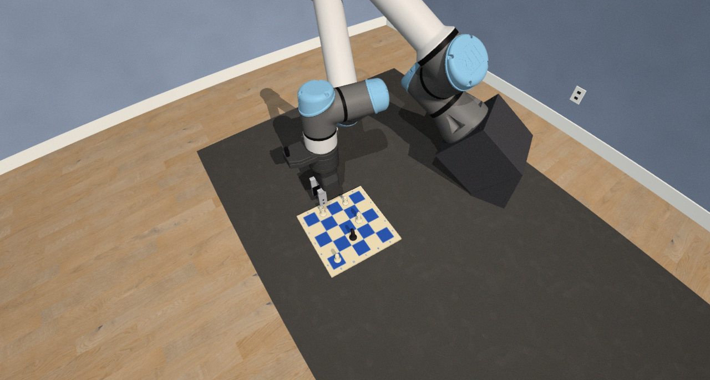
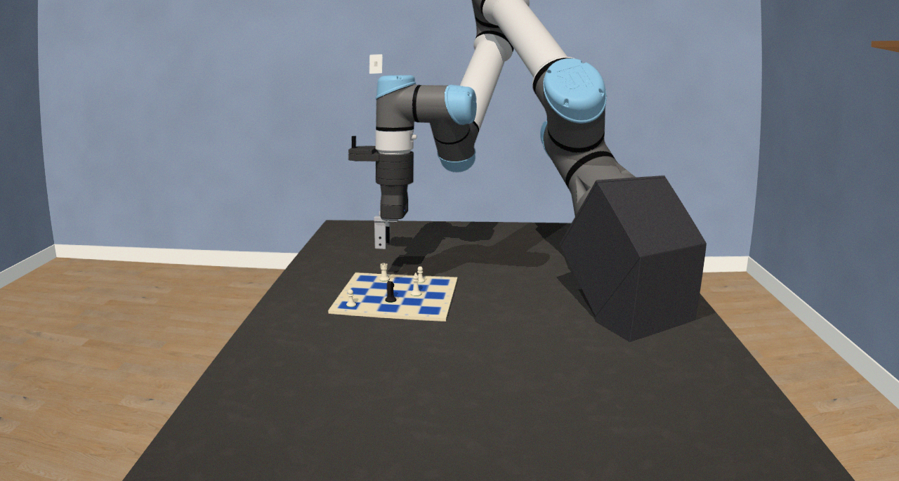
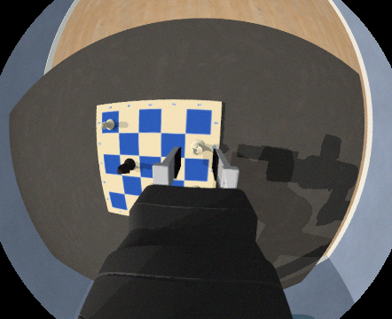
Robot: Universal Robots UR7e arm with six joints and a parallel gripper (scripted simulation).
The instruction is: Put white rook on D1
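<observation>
The white rook [image 1: 322, 211] [image 2: 383, 272] [image 3: 198, 147] stands upright on a cream square of the blue and cream board [image 1: 375, 248] [image 2: 352, 312] [image 3: 218, 133]. By the edge marks in the wrist view, this square reads as D1, and the rook's base looks inside it. My gripper [image 1: 319, 199] [image 2: 383, 244] [image 3: 196, 158] is open and empty, above the rook. Clear air shows between fingertips and rook in the exterior view.
A black piece [image 1: 353, 235] [image 2: 390, 291] [image 3: 126, 166], a white bishop [image 1: 358, 218] [image 2: 416, 286], a white pawn [image 1: 345, 200] [image 2: 420, 274] and another white pawn [image 1: 336, 258] [image 2: 350, 299] [image 3: 109, 124] stand upright. The dark pedestal [image 1: 496, 144] [image 2: 647, 246] is off to the right.
</observation>
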